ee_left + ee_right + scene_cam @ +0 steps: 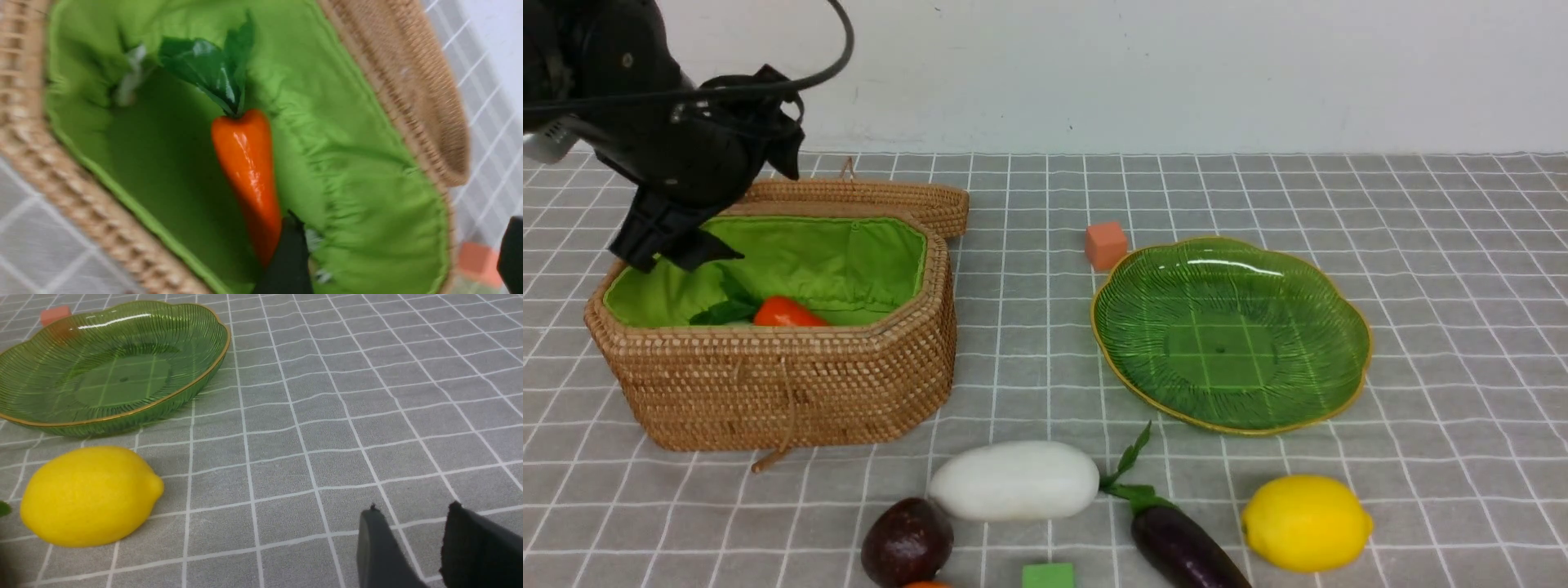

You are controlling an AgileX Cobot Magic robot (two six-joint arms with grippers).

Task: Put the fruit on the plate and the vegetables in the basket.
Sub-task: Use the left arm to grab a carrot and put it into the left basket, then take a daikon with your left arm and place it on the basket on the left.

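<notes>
Hovering over the basket point(792, 384), left gripper point(686, 257) gapes above a loose carrot point(245, 163); right gripper point(421, 531), slightly parted and empty, sits near the lemon point(88, 496); an orange cube point(1106, 245) lies just beside the plate point(1307, 294)

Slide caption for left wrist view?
Carrot lies in the green-lined wicker basket, open fingers hovering over it.

The front camera sits on the robot's side between its arms, looking forward and slightly down over the checked cloth point(1045, 204) to the white wall point(1176, 73), far enough back to hold the basket point(792, 384), plate point(1233, 343) and lemon point(1305, 523) together. The left wrist camera looks steeply down into the basket from very close, sharing the carrot point(784, 313) with the front view. The right wrist camera lies low near the cloth, facing lemon and plate; the orange cube point(1105, 245) shows in all three.
</notes>
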